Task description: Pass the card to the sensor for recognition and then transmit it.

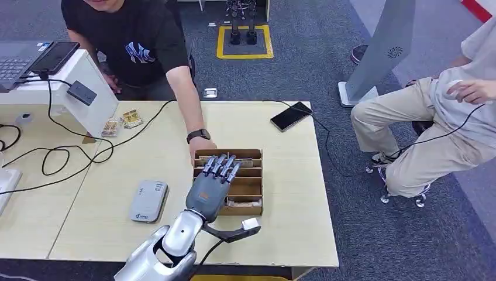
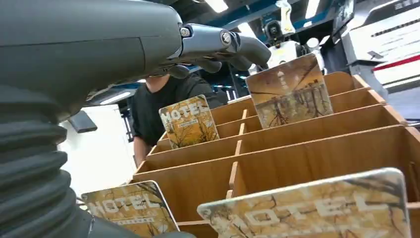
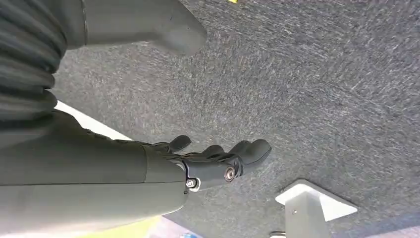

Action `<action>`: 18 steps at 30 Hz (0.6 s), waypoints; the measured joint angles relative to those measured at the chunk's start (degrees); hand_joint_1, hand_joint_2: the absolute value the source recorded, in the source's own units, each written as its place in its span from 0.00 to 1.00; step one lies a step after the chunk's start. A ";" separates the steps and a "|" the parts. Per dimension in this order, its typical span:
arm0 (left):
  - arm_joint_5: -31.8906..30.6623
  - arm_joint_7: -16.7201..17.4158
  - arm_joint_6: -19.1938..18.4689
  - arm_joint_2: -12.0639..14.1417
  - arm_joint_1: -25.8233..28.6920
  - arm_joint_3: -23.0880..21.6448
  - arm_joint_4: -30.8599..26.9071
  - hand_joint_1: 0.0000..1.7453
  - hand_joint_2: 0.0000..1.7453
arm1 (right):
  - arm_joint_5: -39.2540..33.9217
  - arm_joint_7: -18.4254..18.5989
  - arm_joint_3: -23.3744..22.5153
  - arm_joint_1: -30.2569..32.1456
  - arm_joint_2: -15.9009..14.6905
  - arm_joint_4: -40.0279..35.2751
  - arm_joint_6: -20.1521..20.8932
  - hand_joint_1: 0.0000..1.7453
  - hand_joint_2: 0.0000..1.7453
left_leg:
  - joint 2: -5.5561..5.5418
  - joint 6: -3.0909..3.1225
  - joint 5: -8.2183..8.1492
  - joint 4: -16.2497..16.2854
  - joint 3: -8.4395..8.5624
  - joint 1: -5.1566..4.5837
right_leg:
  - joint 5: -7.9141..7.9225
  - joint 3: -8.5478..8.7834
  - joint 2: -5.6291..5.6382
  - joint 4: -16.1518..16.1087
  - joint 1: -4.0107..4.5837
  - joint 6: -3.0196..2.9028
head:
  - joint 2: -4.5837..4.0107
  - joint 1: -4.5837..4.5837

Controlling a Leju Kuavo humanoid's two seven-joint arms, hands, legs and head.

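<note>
A wooden card box [image 1: 250, 173] with several slots stands on the table's near middle. My left hand [image 1: 212, 184] hovers over it, fingers spread and stretched forward, holding nothing. In the left wrist view its fingers [image 2: 233, 45] reach above yellow "HOTEL" cards standing in the slots: one [image 2: 188, 121] further back, a taller one [image 2: 290, 91] beside it, and two close ones [image 2: 130, 208] [image 2: 317, 210]. A grey card sensor [image 1: 148, 201] lies left of the box. My right hand [image 3: 218, 161] hangs over grey carpet, fingers loose, empty.
A person in a black shirt rests a hand [image 1: 202, 146] on the box's far end. A phone [image 1: 290, 116] lies at the back right, loose cards [image 1: 121, 123] and cables [image 1: 58, 158] at the left by a white stand [image 1: 88, 88]. Another person [image 1: 444, 129] sits at the right.
</note>
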 joint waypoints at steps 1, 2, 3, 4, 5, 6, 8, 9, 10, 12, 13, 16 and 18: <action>0.00 0.18 0.04 -0.11 0.02 0.06 0.07 0.00 1.00 | 0.11 0.28 0.00 0.00 0.00 0.00 0.00 0.00 1.00 | 0.00 0.00 0.00 0.00 0.00 0.00 | 0.00 0.00 0.00 0.00 0.00 0.00 | 0.00 0.00; 0.00 0.46 0.15 -0.13 0.05 0.09 0.15 0.00 1.00 | 0.35 0.78 0.00 0.01 0.00 0.00 0.00 0.00 1.00 | 0.00 0.00 0.00 0.00 0.00 0.00 | 0.00 0.00 0.00 0.00 0.00 0.00 | 0.00 0.00; 0.00 0.68 0.41 -0.13 0.06 0.13 0.24 0.00 1.00 | 0.57 0.94 -0.02 0.01 0.02 0.02 0.00 0.00 1.00 | 0.01 0.00 0.00 0.00 0.01 0.00 | 0.00 0.00 0.00 0.00 0.00 0.00 | 0.00 0.00; 0.00 0.72 0.61 -0.13 0.06 0.18 0.35 0.00 1.00 | 0.57 1.05 -0.02 0.01 0.02 0.02 0.00 0.00 1.00 | 0.01 0.00 0.00 0.00 0.00 0.00 | 0.00 0.00 0.00 0.00 0.00 0.00 | 0.00 -0.02; 0.00 0.72 0.77 -0.15 0.06 0.26 0.44 0.00 1.00 | 0.30 0.70 -0.02 0.01 0.02 0.04 0.00 0.00 1.00 | 0.01 0.00 0.00 0.00 0.00 0.00 | 0.00 0.00 0.00 0.00 0.00 0.00 | 0.00 0.00; 0.00 0.72 0.79 -0.15 0.06 0.33 0.46 0.00 1.00 | -0.02 0.17 -0.02 0.01 0.02 0.09 0.00 0.00 1.00 | 0.00 0.00 0.00 0.00 0.00 0.00 | 0.00 0.00 0.00 0.00 0.00 0.00 | 0.00 -0.02; 0.00 0.72 0.77 -0.15 0.06 0.48 0.48 0.00 1.00 | -0.26 -0.17 -0.02 0.01 0.02 0.15 0.00 0.00 1.00 | 0.01 0.00 0.00 0.00 0.00 0.00 | 0.00 0.00 0.00 0.00 0.00 0.00 | 0.00 0.00; 0.00 0.72 0.77 -0.15 0.06 0.57 0.48 0.00 1.00 | -0.50 -0.39 -0.02 0.01 0.02 0.22 0.00 0.00 1.00 | 0.01 0.00 0.00 0.00 0.00 0.00 | 0.00 0.00 0.00 0.00 0.00 0.00 | 0.00 -0.02; 0.00 0.77 0.77 -0.13 0.07 0.72 0.48 0.00 1.00 | -0.46 -0.35 0.00 0.01 0.02 0.24 0.00 0.00 1.00 | 0.01 0.00 0.00 0.00 0.00 0.00 | 0.00 0.00 0.00 0.00 0.00 0.00 | 0.00 0.00; 0.00 1.01 0.77 -0.06 0.07 0.98 0.48 0.00 1.00 | 0.09 0.59 0.00 0.01 0.02 0.24 0.00 0.00 1.00 | 0.01 0.00 0.00 0.00 0.00 0.00 | 0.00 0.00 0.00 0.00 0.00 0.00 | 0.00 0.00; 0.00 1.03 0.77 -0.04 0.07 1.07 0.48 0.00 1.00 | 0.15 0.72 -0.02 0.01 0.02 0.24 0.00 0.00 1.00 | 0.00 0.00 0.00 0.00 0.00 0.00 | 0.00 0.00 0.00 0.00 0.00 0.00 | 0.00 -0.02; -0.02 1.10 0.75 -0.02 0.10 1.25 0.48 0.00 1.00 | 0.24 0.74 0.00 0.01 0.02 0.24 0.00 0.00 1.00 | 0.01 0.00 0.00 0.00 0.00 0.00 | 0.00 0.00 0.00 0.00 0.00 0.00 | 0.00 0.00; 0.00 1.12 0.74 -0.02 0.10 1.27 0.48 0.00 1.00 | 0.24 0.77 0.00 0.01 0.02 0.24 0.00 0.00 1.00 | 0.01 0.00 0.00 0.00 0.00 0.00 | 0.00 0.00 0.00 0.00 0.00 0.00 | 0.00 0.00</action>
